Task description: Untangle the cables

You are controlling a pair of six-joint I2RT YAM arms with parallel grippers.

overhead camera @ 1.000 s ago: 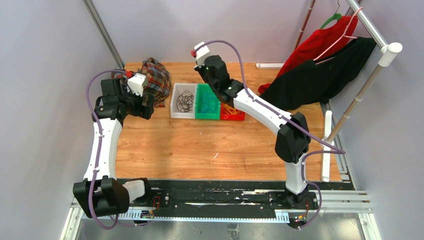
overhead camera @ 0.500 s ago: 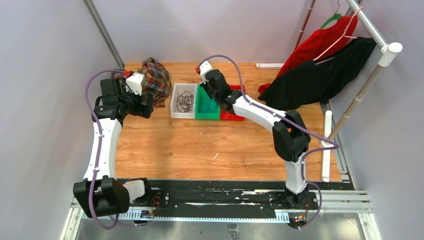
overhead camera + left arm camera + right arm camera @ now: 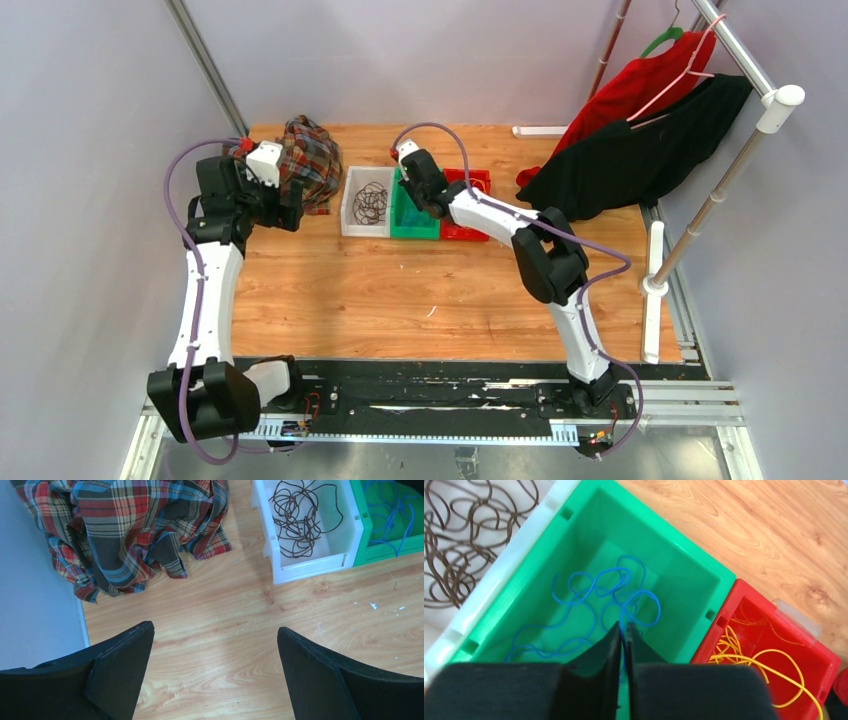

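The blue cable (image 3: 616, 587) is being pinched by the right gripper (image 3: 623, 626), whose fingers are being pressed flat together with 1 blue strand caught in the seam; the rest of that cable is being left in loose loops on the floor of the green bin (image 3: 689, 600). Compared with 1 second ago, the right gripper is being held lower, down inside the green bin rather than above the border with the red bin (image 3: 749, 597); its elbow is being drawn in from the right edge toward the middle of the table (image 3: 225, 655), so the red bin is being uncovered in the top view. The yellow cable (image 3: 769, 655) is being kept in the red bin; the black cable (image 3: 297, 517) is being kept in the white bin (image 3: 310, 562), just left of the green one. The left gripper (image 3: 215, 628) is being held wide open above bare wood, near the cloth (image 3: 130, 530) and the white bin, touching nothing; its pose is hardly being changed from before.
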